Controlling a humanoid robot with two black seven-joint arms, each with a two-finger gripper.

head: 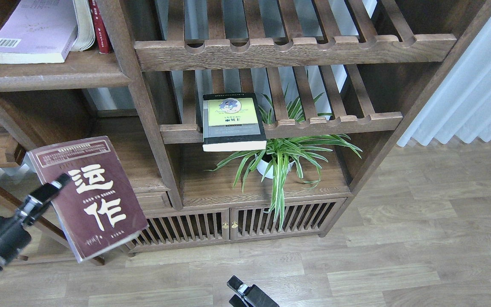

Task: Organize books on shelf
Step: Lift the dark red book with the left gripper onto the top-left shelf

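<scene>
Wood-grain plank flooring fills the lower frame, under a dark-brown shelving unit. At the bottom centre, my right gripper shows only as a dark tip at the frame edge; its fingers stand open. At lower left, my left gripper pinches the left edge of the maroon book, a thick paperback with large white characters, held tilted and clear of the furniture; I judge this a carry posture ahead of placement. Farther in, at centre, the black-grey book with its yellow-green panel lies flat on a slatted rack, overhanging the notched front rail. A striped spider plant in a white pot stands on the board below. At upper left, the lavender book lies flat on the solid shelf, whose front edge is thick and rounded; a thin red spine stands just beside it. I judge that shelf the destination.
</scene>
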